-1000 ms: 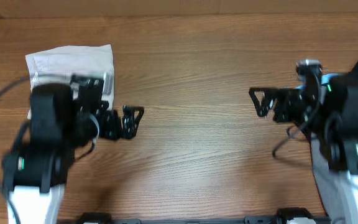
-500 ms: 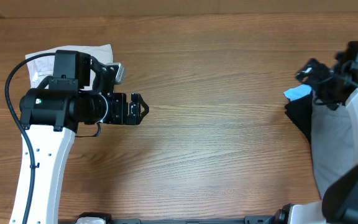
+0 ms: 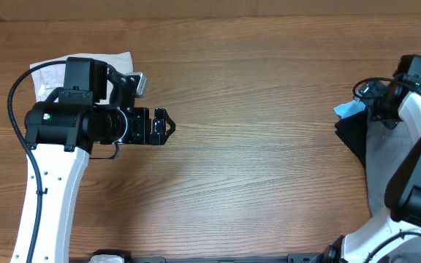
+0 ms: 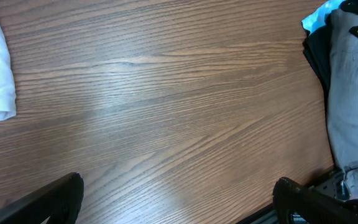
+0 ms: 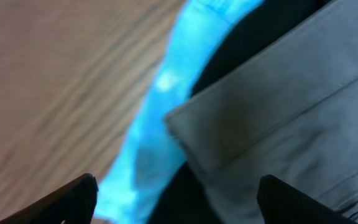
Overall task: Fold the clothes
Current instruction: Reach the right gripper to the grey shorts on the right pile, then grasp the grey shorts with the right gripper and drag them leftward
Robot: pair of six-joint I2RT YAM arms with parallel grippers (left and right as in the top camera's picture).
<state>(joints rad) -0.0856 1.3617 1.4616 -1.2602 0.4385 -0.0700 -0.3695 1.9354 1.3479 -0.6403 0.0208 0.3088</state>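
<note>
- Jaws of the left gripper spread wide, empty, near the folded cream garment.
- Right gripper parted over grey shorts and light-blue garment, clasping nothing.

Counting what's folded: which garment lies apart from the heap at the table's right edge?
The folded cream garment at far left, lying alone; the grey garment, black garment and light-blue garment lie heaped together.
</note>
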